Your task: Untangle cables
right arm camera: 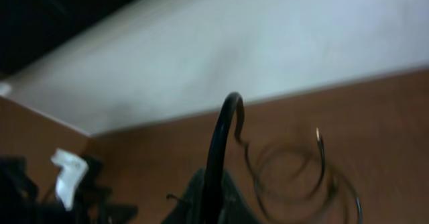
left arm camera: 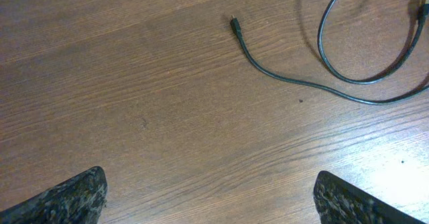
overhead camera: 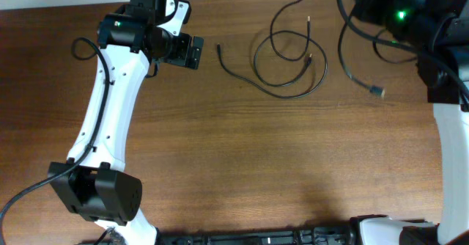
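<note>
The wooden bench [overhead camera: 256, 164] takes up nearly everything I can see. The white left arm [overhead camera: 110, 105] reaches up along its left side. The right arm [overhead camera: 447, 128] sits at the far right, its upper part a dark mass with a green light on it.

The cables [overhead camera: 289, 96] lie near the far edge at the middle of the bench, in loose loops that cross one another. One strand trails off to the left and ends in a small plug [overhead camera: 219, 48].

The left fingers [overhead camera: 192, 52] point towards that plug. They are spread wide apart, holding nothing, and are well above the plug without touching it. From the left wrist the plug lies ahead on bare wood, between the two finger tips and well up from them.

The right fingers [right arm camera: 208, 204] are clenched, and a black cord [right arm camera: 218, 150] rises from between them in a hook. That wrist view is blurred, but the loops show beyond on the bench.

From overhead, a dark strand [overhead camera: 344, 54] curves down from the right arm to a small bluish connector [overhead camera: 376, 91], which lies to the right of the loops and apart from them.
</note>
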Tool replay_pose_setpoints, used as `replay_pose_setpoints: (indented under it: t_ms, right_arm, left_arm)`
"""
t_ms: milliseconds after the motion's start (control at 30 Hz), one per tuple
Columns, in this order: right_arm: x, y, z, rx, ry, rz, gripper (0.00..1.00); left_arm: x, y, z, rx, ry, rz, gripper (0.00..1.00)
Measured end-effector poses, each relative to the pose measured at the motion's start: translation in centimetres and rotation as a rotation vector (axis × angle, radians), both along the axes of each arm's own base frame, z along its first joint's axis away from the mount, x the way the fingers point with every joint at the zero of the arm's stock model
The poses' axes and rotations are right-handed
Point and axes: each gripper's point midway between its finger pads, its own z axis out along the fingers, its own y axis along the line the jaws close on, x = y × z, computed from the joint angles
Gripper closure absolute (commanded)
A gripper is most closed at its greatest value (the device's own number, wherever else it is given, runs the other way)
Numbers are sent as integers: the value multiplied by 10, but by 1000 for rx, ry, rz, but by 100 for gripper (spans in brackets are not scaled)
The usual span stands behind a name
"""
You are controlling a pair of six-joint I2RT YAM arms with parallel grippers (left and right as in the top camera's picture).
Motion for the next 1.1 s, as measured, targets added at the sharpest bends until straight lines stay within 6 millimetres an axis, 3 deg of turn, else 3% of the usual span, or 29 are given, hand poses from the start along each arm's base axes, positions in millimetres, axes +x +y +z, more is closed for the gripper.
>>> replay_pose_setpoints:
  t_ms: [167,400,733,967,1100]
  right_arm:
    - [-20,-1,-36,-7,175,-1,96]
    - [-45,22,-52,34,272,151,96]
    - [-75,73,-23,182,198,508,96]
    - [-86,85,5,204,79,619,96]
    - [-83,89,28,200,-40,665,96]
  left_arm:
    - [0,0,0,0,0,0,1]
    - [0,0,0,0,0,0,1]
    - [0,0,0,0,0,0,1]
    - [0,0,0,0,0,0,1]
    - [0,0,0,0,0,0,1]
